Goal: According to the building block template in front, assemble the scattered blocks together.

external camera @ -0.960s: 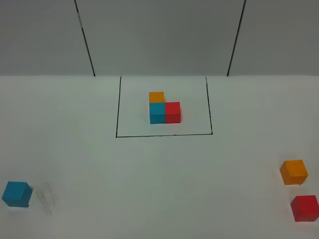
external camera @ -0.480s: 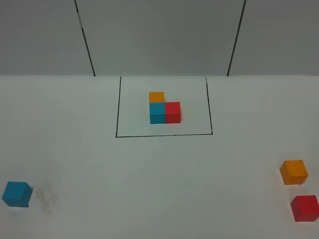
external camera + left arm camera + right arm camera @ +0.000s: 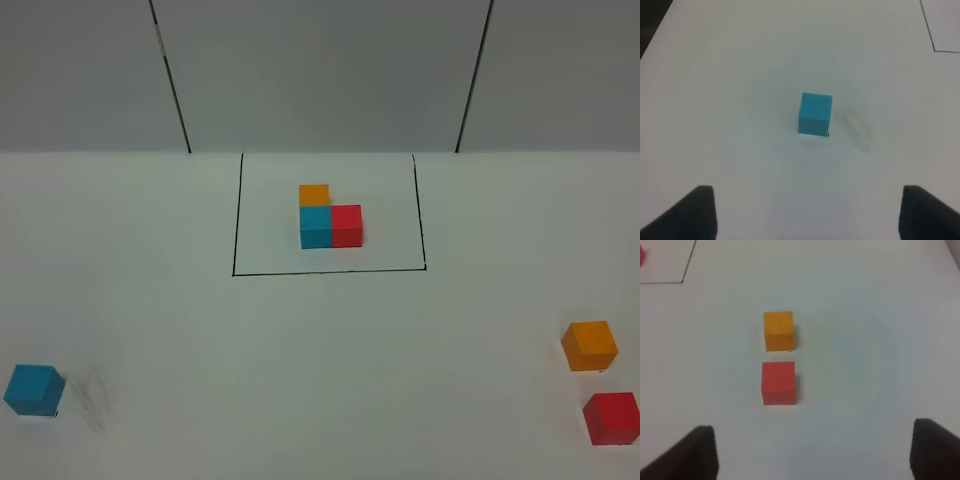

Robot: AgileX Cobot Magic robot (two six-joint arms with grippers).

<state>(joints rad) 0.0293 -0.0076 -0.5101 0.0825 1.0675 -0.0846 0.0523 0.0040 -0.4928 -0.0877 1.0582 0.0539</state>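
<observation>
The white table point(image 3: 320, 340) fills nearly all I can see. Toward its far middle is a thin black rectangle point(image 3: 330, 271), and inside it sits the building block template point(image 3: 330, 226): a cyan-blue cube with a red one touching its right side and an orange one touching its far side.

The loose blocks lie well apart from that frame, near the front edge. The cyan-blue cube point(image 3: 33, 389) is alone at the far left, with a faint grey scuff point(image 3: 95, 395) just beside it. The orange cube point(image 3: 589, 345) and red cube point(image 3: 611, 418) are at the far right, close together but not touching, orange the farther of the two.

My left gripper point(image 3: 807, 215) is spread wide and holds nothing. The cyan-blue cube lies ahead of its dark fingertips point(image 3: 697, 212), clear of both. My right gripper point(image 3: 815, 455) is equally wide and empty, with the red cube ahead of it and the orange one beyond that.
</observation>
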